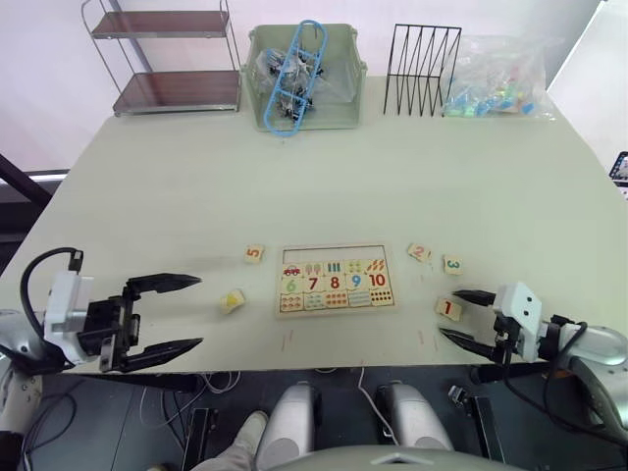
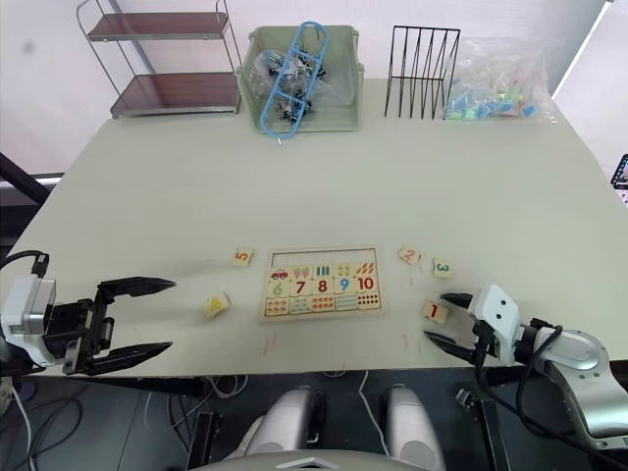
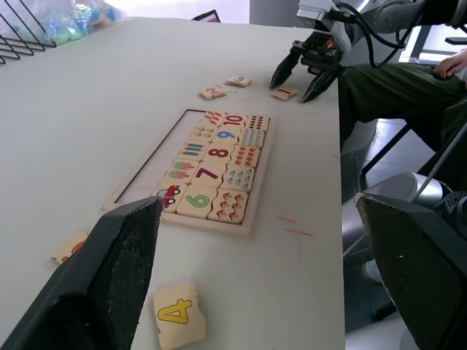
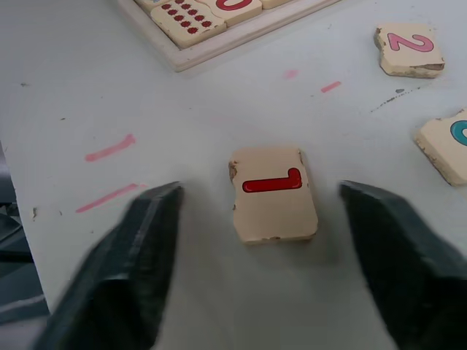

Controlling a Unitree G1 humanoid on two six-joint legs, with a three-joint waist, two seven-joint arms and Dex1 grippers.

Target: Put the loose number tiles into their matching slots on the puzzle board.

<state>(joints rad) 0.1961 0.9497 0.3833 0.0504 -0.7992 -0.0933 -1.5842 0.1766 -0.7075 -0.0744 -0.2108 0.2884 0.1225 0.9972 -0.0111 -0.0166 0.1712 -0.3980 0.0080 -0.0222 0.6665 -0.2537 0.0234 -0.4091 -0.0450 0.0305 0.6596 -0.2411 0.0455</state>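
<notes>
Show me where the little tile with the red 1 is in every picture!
Left eye view: tile 1 lies near the table's front edge, just ahead of the right gripper.
Right eye view: same spot, right of the puzzle board.
Left wrist view: far off, by the right gripper's fingertips.
Right wrist view: centred between the open fingers.
Shared landmark: the puzzle board.

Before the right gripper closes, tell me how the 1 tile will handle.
The 1 tile looks like a stiff, flat wooden piece, so it probably won't bend or roll. Lying flat on the smooth table, it may slide if nudged. Its thin edges likely give the right gripper little to grip.
</notes>
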